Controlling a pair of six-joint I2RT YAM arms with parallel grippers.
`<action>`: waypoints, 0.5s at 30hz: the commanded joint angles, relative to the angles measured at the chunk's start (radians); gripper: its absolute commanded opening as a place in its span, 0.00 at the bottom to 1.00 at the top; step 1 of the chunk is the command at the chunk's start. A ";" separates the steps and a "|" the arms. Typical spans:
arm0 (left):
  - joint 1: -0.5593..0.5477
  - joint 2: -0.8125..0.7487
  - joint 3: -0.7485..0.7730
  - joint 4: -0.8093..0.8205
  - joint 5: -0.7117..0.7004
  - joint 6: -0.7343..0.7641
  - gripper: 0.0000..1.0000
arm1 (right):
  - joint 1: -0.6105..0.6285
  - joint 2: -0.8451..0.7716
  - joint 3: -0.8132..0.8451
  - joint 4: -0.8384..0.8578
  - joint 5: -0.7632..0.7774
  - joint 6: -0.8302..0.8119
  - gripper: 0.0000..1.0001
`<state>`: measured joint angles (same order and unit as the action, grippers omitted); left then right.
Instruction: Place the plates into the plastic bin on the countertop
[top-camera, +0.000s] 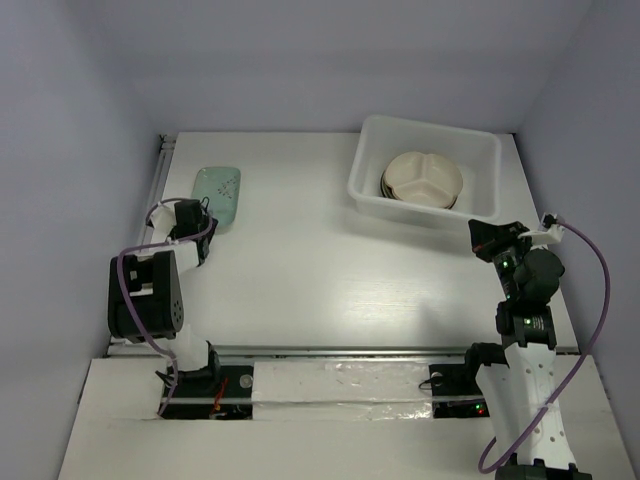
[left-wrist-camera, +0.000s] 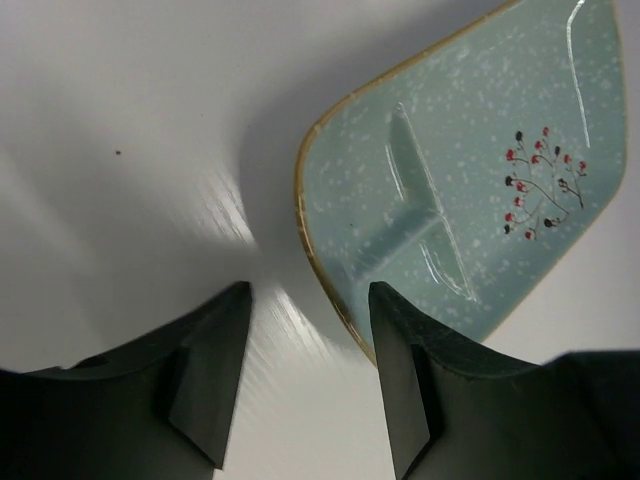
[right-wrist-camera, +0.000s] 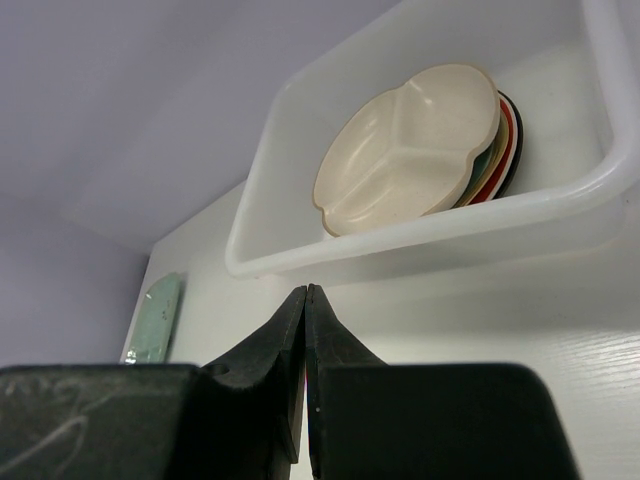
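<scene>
I am closing my left gripper (left-wrist-camera: 308, 300), jaws about half open and pointing down at the countertop (top-camera: 320, 260). Between them I am seeing mostly bare white surface. The mint rectangular plate (left-wrist-camera: 450, 200) is lying flat toward 1 o'clock, and its gilt rim is running under my right-hand finger (left-wrist-camera: 400, 390); I cannot tell whether that finger is touching it. This is what is worrying me: if I close fully here, I am judging that I would be catching only a corner of the rim, or nothing. The plate is lying flush, so a finger could be shoving it along the slick top rather than getting under the edge. A pinch on so little of a glazed dish could be letting it swing or slip on the way across. The plastic bin (top-camera: 425, 128) is sitting well apart, at about 2 o'clock from the plate. The cream divided round plate (top-camera: 425, 175) is topping a stack inside it, so a long dish dropped on it could be rocking or chipping. My right gripper (right-wrist-camera: 306, 295), jaws pressed together on nothing, is hanging just off the bin's 5 o'clock corner, where my arms could be crowding each other.
</scene>
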<state>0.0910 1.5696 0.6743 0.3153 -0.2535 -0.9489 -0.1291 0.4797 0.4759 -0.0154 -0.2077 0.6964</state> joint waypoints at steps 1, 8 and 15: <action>0.027 0.049 0.048 0.045 0.048 -0.027 0.48 | 0.006 0.002 0.006 0.058 -0.010 -0.003 0.07; 0.027 0.127 0.102 0.042 0.066 -0.024 0.41 | 0.006 0.010 0.004 0.065 -0.015 0.000 0.07; 0.036 0.188 0.146 0.034 0.075 -0.008 0.24 | 0.006 0.014 0.003 0.068 -0.013 0.000 0.07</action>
<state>0.1200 1.7332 0.7940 0.3595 -0.1974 -0.9718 -0.1291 0.4927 0.4755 -0.0143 -0.2104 0.6971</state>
